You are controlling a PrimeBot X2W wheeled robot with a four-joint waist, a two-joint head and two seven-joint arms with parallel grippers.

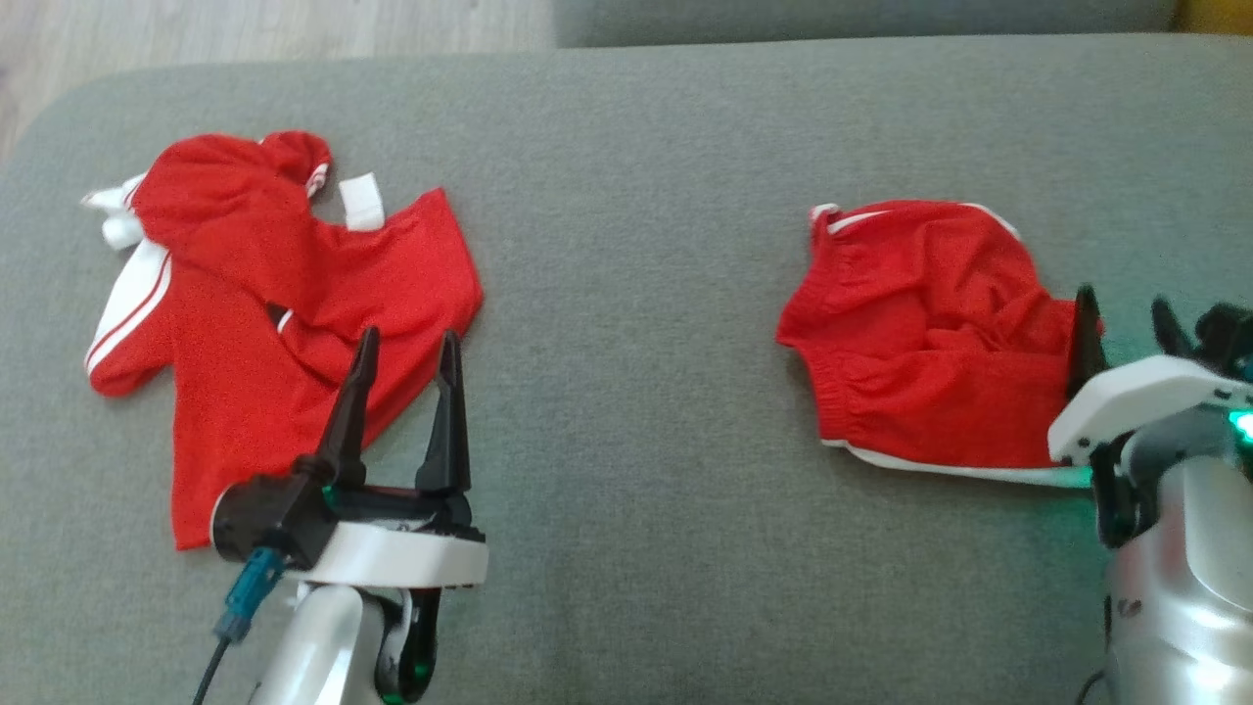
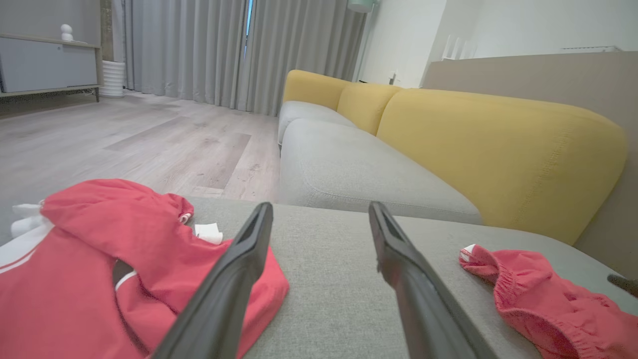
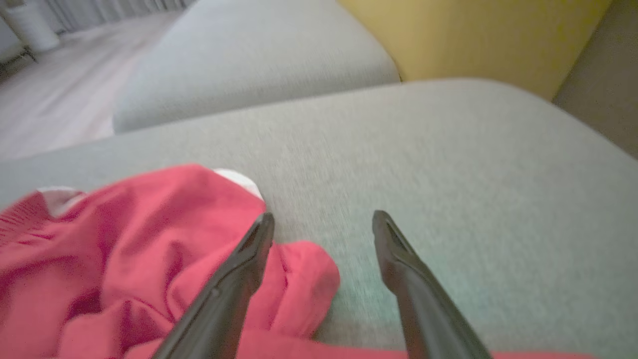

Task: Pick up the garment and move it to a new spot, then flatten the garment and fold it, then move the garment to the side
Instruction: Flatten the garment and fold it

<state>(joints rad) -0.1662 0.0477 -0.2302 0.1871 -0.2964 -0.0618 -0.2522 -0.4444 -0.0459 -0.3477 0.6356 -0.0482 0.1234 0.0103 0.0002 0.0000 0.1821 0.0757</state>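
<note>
A wide grey cushion (image 1: 646, 294) is the work place, soft and flat. Two red clothes lie on it: a red shirt (image 1: 245, 323) with white stripes, crumpled on the cushion's left side, and red shorts (image 1: 920, 333) with white trim, bunched on its right side, with bare cushion between them. The left gripper (image 1: 408, 338) hangs over the cushion's near left part, fingers spread wide and holding nothing, tips over the shirt's lower edge. The right gripper (image 1: 1123, 297) is at the cushion's near right edge, spread too, one finger beside the shorts' end. The head view looks down on the cushion top. The left wrist view adds the room beyond the cushion: a pale wood floor (image 2: 149, 144), a grey sofa seat (image 2: 349, 169) with a yellow back (image 2: 498, 149), grey curtains (image 2: 224, 50) and a low cabinet (image 2: 45, 65). The right wrist view is blurry, with one finger over a fold of the shorts.
</note>
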